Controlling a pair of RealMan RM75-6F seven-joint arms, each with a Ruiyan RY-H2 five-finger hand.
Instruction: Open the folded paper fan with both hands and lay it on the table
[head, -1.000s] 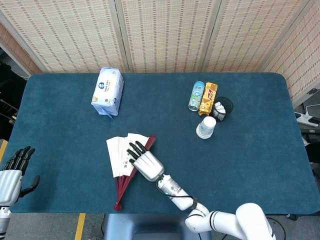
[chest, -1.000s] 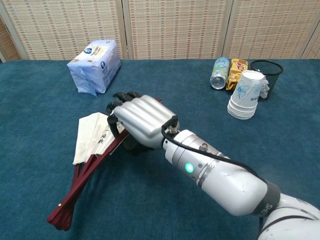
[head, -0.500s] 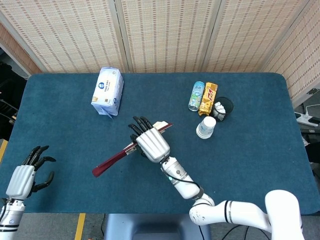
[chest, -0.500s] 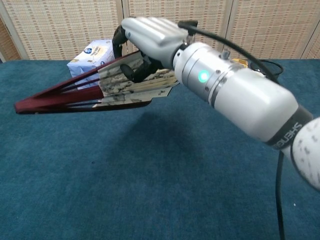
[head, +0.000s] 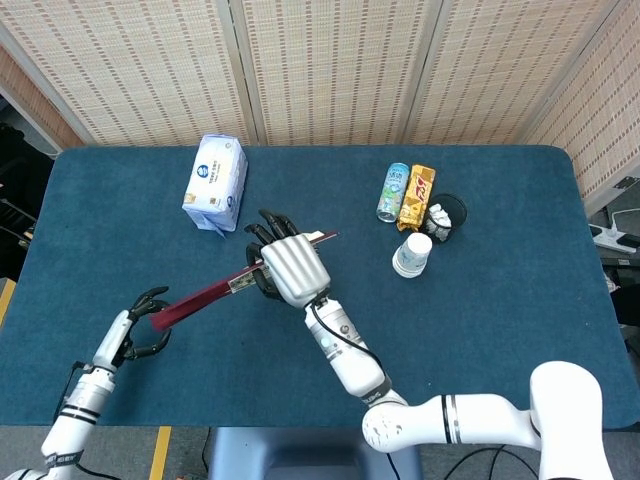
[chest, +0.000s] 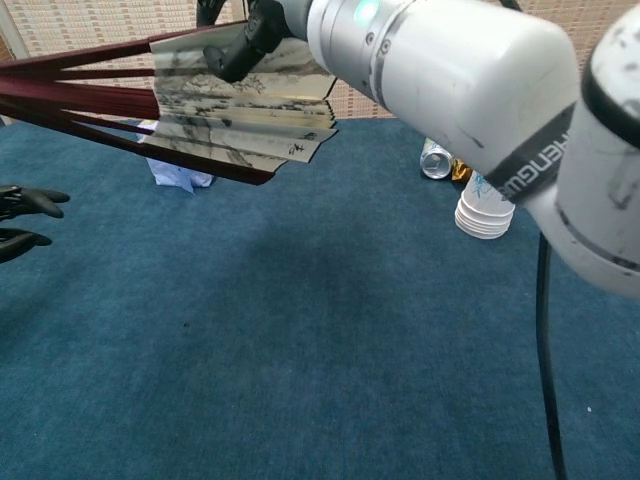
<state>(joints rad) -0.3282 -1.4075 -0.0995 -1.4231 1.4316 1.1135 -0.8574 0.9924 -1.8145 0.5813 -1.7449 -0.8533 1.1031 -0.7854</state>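
My right hand (head: 288, 268) grips the paper fan (head: 212, 293) and holds it up off the blue table (head: 500, 330). The fan's dark red ribs slant down to the lower left, and its tip points to the upper right. In the chest view the fan (chest: 240, 105) is partly spread, showing ink-painted paper and red ribs (chest: 70, 95), with my right hand (chest: 252, 22) at the top edge of the frame. My left hand (head: 143, 320) hovers by the ribs' handle end with its fingers apart. The left hand's fingers (chest: 25, 203) sit below the ribs, not touching them.
A tissue pack (head: 217, 180) lies at the back left. At the back right stand a can (head: 394, 192), a snack packet (head: 417, 197), a black mesh cup (head: 447, 213) and a stack of paper cups (head: 412, 254).
My right hand has lifted the fan off the table and raised it higher, its ribs now pointing left. My left hand has come in from the table's left edge towards the handle end.
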